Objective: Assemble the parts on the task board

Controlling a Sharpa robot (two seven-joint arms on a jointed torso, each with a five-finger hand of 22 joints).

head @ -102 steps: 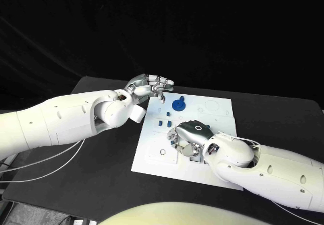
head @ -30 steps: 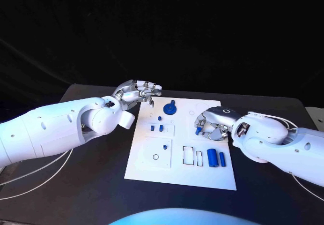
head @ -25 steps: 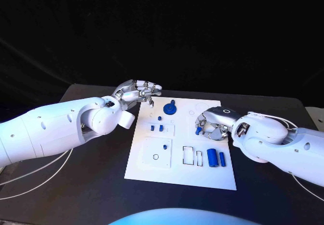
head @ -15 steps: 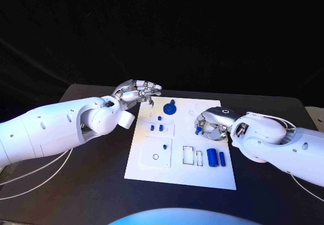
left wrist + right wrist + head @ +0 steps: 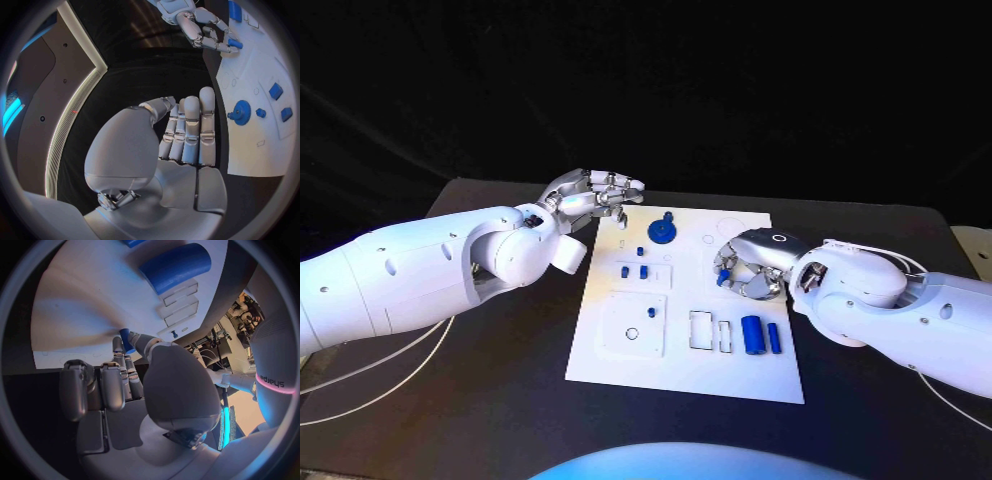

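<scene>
Already between the thumb and a finger of the right hand (image 5: 751,266), a small blue part (image 5: 724,280) was pinched; the other fingers were curled loosely behind it. In the right wrist view the same small blue part (image 5: 127,341) stood out from the fingertips (image 5: 119,347) as a short stub, its free end pointing toward the white task board (image 5: 625,355) just below it. Its long axis seemed roughly upright to the board, but the exact tilt could not be told. The part hung over the right side of the board's middle, apart from the surface as far as I could judge.

From the fingers outward, toward the robot, lay two rectangular slots (image 5: 710,331) and next to them a large blue cylinder (image 5: 751,335) with a thinner blue bar (image 5: 775,337) beside it, both lying lengthwise toward the robot. To the other side, two small blue pegs (image 5: 635,271) stood in the board, and farther off a blue gear (image 5: 661,233) sat near the far edge.

The left hand (image 5: 596,195) held nothing; its fingers were bent in together, at the board's far left corner, near the gear. So the right hand was clearly nearer to most of the free seats, and I judged that the coming move depended on bringing the stub straight down over its hole.
</scene>
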